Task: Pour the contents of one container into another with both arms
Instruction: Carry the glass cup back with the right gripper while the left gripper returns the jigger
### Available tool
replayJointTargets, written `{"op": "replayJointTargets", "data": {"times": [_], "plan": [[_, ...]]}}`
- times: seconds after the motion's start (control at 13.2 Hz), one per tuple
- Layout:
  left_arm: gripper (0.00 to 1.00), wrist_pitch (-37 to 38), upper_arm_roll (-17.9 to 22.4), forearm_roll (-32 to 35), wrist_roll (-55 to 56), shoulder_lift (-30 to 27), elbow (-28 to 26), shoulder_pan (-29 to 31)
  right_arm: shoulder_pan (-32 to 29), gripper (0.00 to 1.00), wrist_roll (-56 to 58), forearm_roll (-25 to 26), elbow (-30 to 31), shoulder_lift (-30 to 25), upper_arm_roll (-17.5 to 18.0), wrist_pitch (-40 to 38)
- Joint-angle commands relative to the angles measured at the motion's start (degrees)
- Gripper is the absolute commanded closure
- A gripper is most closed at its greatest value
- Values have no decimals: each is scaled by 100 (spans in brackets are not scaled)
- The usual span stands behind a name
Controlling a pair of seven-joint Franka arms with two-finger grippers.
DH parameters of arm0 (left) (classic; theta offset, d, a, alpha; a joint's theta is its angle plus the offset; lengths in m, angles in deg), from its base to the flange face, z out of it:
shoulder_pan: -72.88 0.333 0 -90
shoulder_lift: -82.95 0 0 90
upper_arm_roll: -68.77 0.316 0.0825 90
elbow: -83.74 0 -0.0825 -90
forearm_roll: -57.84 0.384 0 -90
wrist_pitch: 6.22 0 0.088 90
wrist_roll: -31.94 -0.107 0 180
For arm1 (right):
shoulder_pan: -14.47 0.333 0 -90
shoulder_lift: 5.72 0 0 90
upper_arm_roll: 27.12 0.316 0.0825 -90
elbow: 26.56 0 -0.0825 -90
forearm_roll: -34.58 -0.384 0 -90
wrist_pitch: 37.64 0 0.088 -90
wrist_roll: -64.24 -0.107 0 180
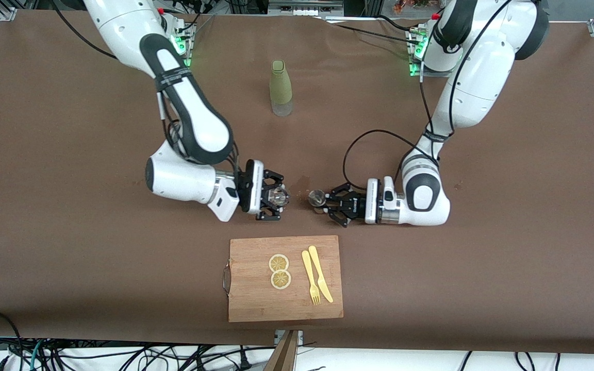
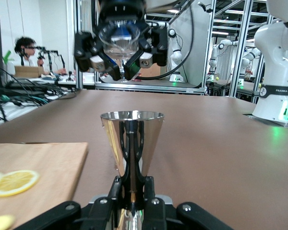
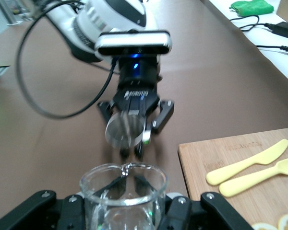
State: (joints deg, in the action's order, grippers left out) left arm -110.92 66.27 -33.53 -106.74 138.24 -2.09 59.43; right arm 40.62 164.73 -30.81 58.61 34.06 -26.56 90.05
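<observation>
Clear glass cup (image 1: 278, 196) sits clamped in the right gripper (image 1: 272, 198), held well above the brown table (image 1: 70, 206), its mouth facing the left arm's end. Beside it, near but apart, the shiny conical metal jigger (image 1: 317, 197) is pinched in the left gripper (image 1: 329, 202), mouth toward the glass. Both vessels seem grasped, but pouring looks done: the arms need drawing apart, then the vessels set down.

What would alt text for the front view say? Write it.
The right gripper holds a clear glass, facing the left gripper holding a steel jigger, above a cutting board; a green bottle stands near the bases.
</observation>
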Motion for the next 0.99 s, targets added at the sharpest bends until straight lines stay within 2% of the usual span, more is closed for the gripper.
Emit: {"op": "replayJointTargets", "data": {"times": [0.0,0.23,0.45,0.61,0.91], "plan": [[100,781,336,119,-519,-80,-126,289,-477,98,583,-149,97,-119,50,-647],[100,1625,732,285,-739,-45,-179,640,-1066,98,1303,-149,193,-110,50,-1472],[100,2285,1198,908,-1125,-53,-179,1052,-1830,98,2261,-280,412,-49,50,-2334],[100,2602,1322,1243,-1546,-45,-179,1447,-2375,98,2946,-534,789,-5,58,-2739],[100,3199,1497,1613,-2276,139,-275,2090,-3237,98,4080,-553,1387,223,50,-3478]]}}
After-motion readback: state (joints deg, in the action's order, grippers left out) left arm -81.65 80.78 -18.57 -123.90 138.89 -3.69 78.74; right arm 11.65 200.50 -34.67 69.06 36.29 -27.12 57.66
